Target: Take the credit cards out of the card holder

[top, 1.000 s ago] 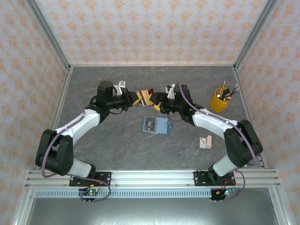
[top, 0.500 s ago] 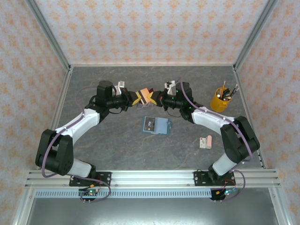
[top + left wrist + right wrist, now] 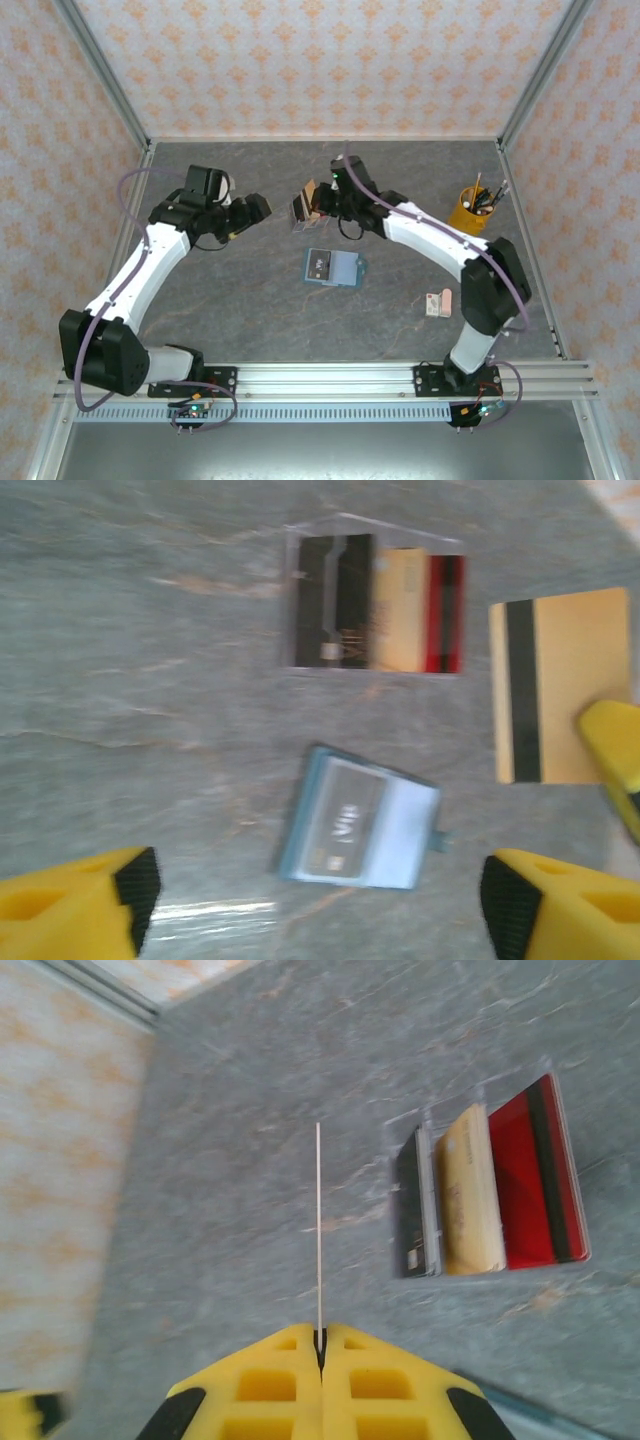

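card holder (image 3: 358, 820): blue-teal, paler blue pocket | credit cards (image 3: 375, 602): black, tan, red | striped card (image 3: 560, 688): tan, black stripe | left tool (image 3: 318, 888), right tool (image 3: 320, 1338): yellow | tabletop (image 3: 150, 680): grey, veined

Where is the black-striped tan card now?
The tan card is pinched in the right gripper; in the left wrist view it sits right of the clear sleeve, above-right of the blue card holder.

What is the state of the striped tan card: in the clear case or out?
Out. The right gripper pinches the card, apart from the clear case, where other cards lie.
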Robot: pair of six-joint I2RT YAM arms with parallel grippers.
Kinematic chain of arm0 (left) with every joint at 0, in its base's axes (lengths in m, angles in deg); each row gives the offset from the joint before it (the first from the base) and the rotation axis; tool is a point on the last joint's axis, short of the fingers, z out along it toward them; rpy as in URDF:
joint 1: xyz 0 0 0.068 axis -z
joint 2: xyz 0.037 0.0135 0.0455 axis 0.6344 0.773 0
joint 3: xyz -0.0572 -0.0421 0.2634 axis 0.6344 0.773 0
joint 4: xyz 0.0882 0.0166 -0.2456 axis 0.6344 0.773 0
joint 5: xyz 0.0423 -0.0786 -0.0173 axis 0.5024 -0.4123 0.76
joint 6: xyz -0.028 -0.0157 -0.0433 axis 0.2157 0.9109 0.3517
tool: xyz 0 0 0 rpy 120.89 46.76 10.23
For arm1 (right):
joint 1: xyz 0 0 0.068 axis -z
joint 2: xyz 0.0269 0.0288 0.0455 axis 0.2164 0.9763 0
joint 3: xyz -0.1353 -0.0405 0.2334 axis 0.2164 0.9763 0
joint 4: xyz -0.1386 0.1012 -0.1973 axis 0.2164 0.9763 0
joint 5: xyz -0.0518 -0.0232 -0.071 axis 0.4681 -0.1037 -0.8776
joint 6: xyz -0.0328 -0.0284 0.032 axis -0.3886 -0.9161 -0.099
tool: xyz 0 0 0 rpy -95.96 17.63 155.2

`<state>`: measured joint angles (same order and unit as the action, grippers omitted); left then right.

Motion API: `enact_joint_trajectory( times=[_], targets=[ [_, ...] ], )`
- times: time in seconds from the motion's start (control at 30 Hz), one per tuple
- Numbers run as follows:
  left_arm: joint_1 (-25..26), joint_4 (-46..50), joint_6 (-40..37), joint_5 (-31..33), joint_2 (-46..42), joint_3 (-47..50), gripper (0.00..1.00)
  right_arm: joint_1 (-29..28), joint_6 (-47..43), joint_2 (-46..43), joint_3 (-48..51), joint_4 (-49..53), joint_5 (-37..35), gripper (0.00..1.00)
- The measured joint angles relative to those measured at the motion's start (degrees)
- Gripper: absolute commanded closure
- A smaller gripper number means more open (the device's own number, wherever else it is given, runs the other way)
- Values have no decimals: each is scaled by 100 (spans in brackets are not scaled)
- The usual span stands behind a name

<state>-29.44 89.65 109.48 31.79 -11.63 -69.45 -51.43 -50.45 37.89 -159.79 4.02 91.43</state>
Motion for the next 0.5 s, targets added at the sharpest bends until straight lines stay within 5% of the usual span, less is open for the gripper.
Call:
enact_joint_trajectory(
  times=[0.23, 0.5],
  targets=[
    [-52, 723, -660, 1023, -343, 0, 0, -365, -721, 833, -573, 507, -1484, 100],
    [-109, 798, -837, 1397, -372, 11, 0, -378, -1091, 1569, -1386, 610, -1969, 100]
  ],
)
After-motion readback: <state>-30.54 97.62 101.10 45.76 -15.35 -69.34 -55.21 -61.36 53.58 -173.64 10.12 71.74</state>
